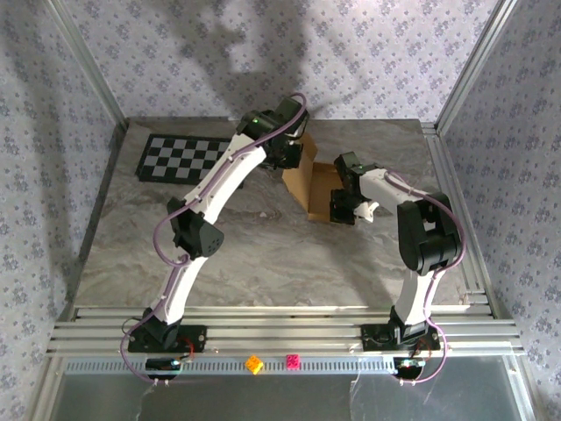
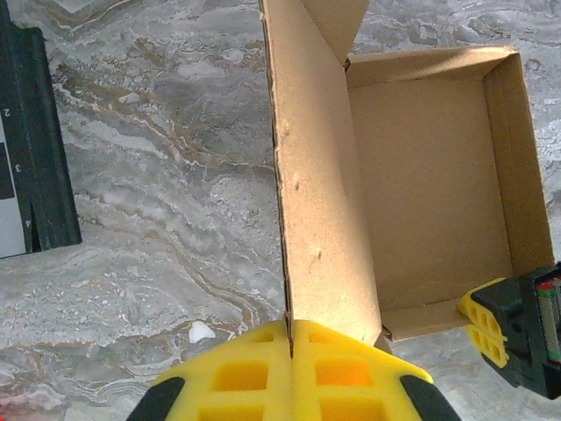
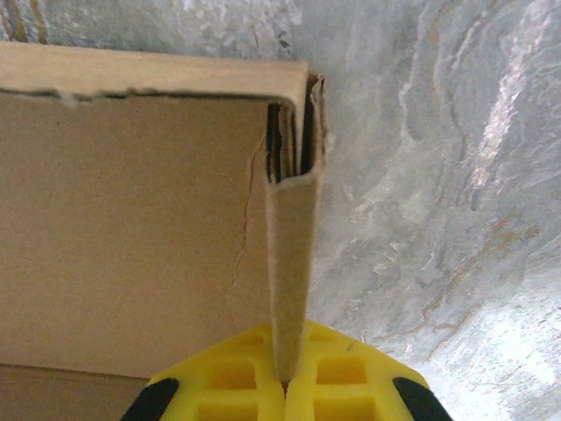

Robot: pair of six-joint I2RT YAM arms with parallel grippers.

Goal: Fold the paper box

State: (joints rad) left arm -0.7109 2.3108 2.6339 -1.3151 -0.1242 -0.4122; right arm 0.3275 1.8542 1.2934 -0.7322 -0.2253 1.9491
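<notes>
Item: plain tan-brown, unprinted cardboard paper box (image 1: 308,182) (image 2: 429,175) (image 3: 131,219).
Location: I see it on the far middle of the table, between the two arms' wrists, to the right of the mat and apart from it.
Form: a shallow tray open upward with its side walls raised. One large panel (image 2: 320,193) stands upright along one long side, with a smaller flap angled off its far end.
Left gripper (image 1: 285,153) (image 2: 289,338): yellow honeycomb pads clenched together on the near edge of the upright panel, which runs straight away from the jaws.
Right gripper (image 1: 346,203) (image 2: 500,329) (image 3: 287,377): yellow pads pinched on a folded-over, double-layer side wall (image 3: 289,246) of the tray. That wall runs away from the pads to a corner.
Support: grey marble-patterned table (image 1: 263,263) (image 2: 158,219) (image 3: 438,175). The tray lies flat on it.
Neighbour: black-and-white checkerboard mat (image 1: 184,158) (image 2: 26,175), flat at the far left of the table.
Near rail: I note one small orange block (image 1: 254,364) and one small pink block (image 1: 293,360) side by side between the arm bases.
Surround: aluminium frame posts (image 1: 88,70) and floral-patterned grey walls (image 1: 394,53).
</notes>
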